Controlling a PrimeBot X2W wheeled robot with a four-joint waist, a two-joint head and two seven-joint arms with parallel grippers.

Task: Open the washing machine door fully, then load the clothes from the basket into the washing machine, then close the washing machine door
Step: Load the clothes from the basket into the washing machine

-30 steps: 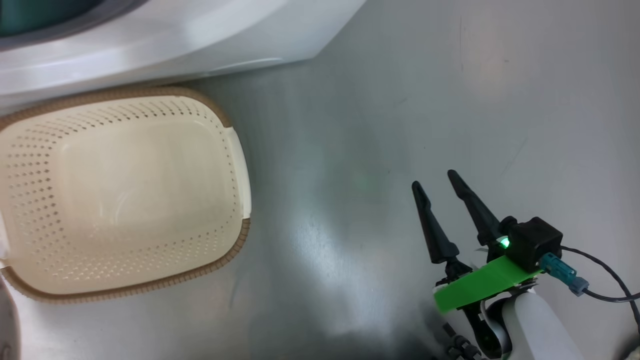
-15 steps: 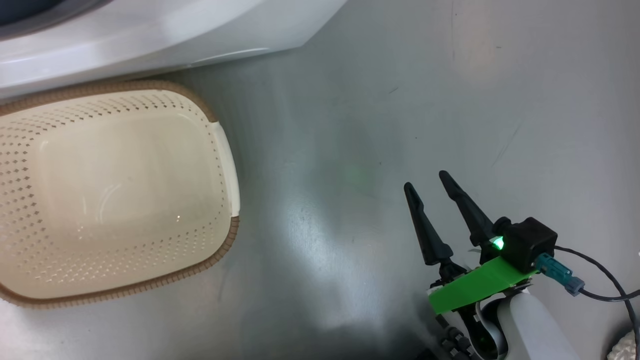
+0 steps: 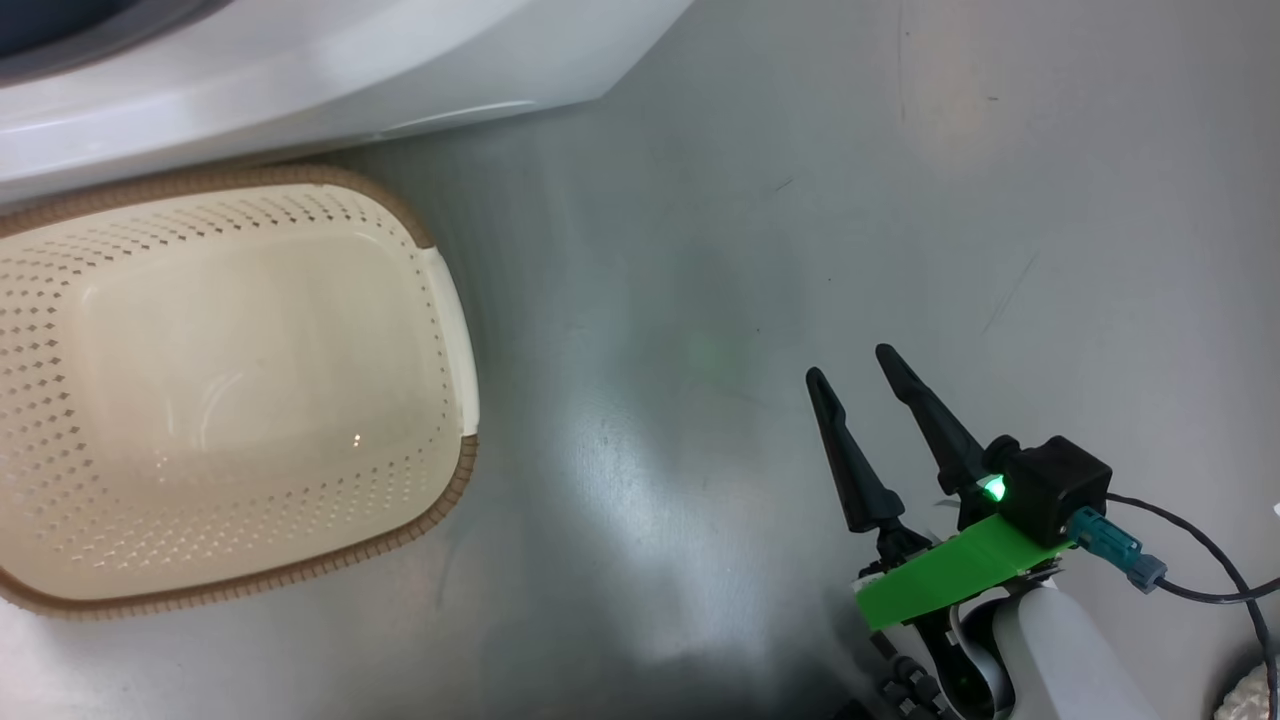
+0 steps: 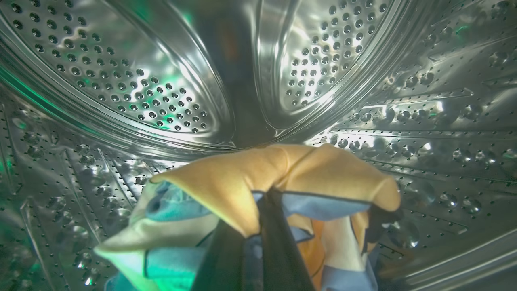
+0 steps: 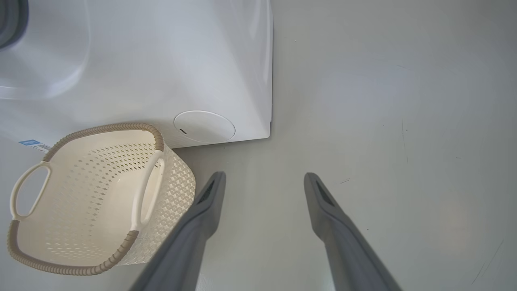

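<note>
Grey floor [image 3: 700, 300] in front of the washing machine [image 3: 300, 80] carries the basket [image 3: 452, 340], empty against its front; in the last second the head camera and the left tool have shifted a little. Inside the machine's drum [image 4: 141, 89] the left tool [image 4: 264, 202] pinches the clothes [image 4: 242, 182]; the right tool [image 3: 851, 364] hangs spread off the machine's corner. Loading looks nearly done, release pending
</note>
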